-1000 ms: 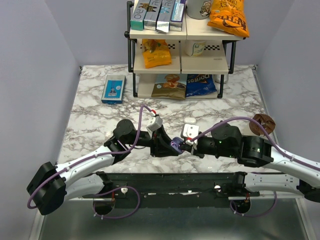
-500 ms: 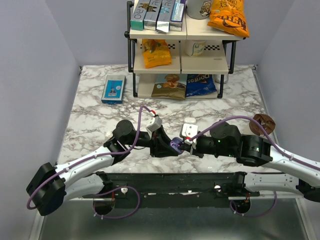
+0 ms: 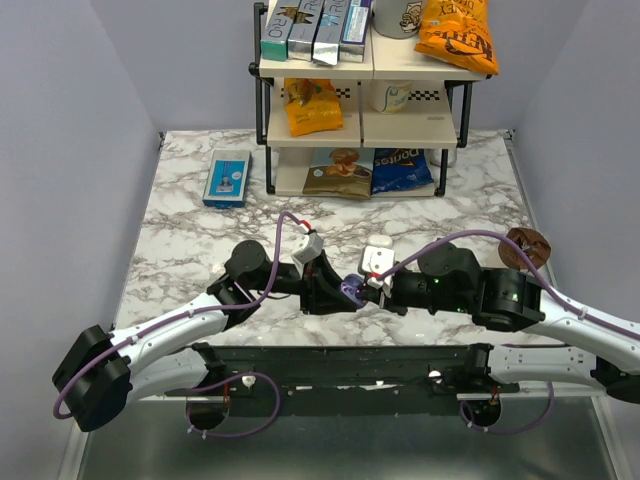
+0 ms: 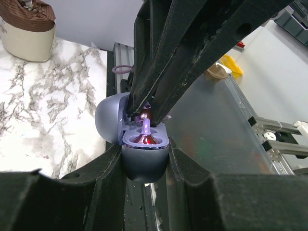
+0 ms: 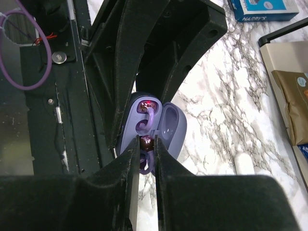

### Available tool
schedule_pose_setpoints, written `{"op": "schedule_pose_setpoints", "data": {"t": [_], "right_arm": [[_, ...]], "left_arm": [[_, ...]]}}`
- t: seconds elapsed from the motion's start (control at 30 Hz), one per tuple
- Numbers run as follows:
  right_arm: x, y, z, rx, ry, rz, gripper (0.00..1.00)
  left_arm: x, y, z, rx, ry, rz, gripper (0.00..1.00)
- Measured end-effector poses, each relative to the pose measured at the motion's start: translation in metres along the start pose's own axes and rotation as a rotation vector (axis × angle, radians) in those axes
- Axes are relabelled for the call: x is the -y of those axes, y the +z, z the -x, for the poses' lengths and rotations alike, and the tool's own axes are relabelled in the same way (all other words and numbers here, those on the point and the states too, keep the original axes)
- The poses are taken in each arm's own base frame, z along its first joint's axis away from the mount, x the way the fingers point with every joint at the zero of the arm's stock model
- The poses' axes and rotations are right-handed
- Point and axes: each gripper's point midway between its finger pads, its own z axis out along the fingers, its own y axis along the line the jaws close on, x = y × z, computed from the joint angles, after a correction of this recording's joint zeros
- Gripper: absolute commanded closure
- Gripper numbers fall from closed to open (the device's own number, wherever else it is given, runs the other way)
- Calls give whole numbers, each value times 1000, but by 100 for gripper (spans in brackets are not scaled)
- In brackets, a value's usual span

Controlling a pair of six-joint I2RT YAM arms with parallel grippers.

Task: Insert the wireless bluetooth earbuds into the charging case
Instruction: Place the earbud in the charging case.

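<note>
Near table edge, about centre: both arms reached inward and met tip to tip above the marble table (image 3: 180, 240). Left gripper (image 3: 337, 292) was clamped on the charging case (image 4: 144, 161), one finger on each flank of its rounded lower shell, holding it off the table. Case was a bluish-grey pebble with its lid (image 4: 108, 119) hinged open. One purple earbud (image 5: 147, 114) sat in its well inside the case. Right gripper (image 5: 147, 144) came in from the right, its fingers drawn to a narrow slot and pinching a second purple earbud (image 5: 144, 166) at the mouth of the case; whether that bud touched its well could not be told. Further back on the right, well apart from the arms, stood a cream pot with a brown top (image 3: 523, 248). Far left lay a blue rectangular box (image 3: 227, 177). At the far edge a tiered shelf rack (image 3: 362, 128) held snack bags and cartons.
</note>
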Motion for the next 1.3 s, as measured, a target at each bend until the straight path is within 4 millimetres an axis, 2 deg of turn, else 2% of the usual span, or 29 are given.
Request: {"op": "schedule_pose_setpoints", "data": {"t": [0.27,0.87,1.07,1.3], "right_arm": [[1,0,4,-2,8,1,67],[0,-2,12,19,19,8,59],[-1,-3,14,25,32,8,49],[6,-16,27,87,51,-34,44]], "left_arm": [[0,0,2,14,14,3,100],[0,0,7,44,37,10,100],[0,0,8,54,43,11,100],[0,0,10,65,45,14,100]]}}
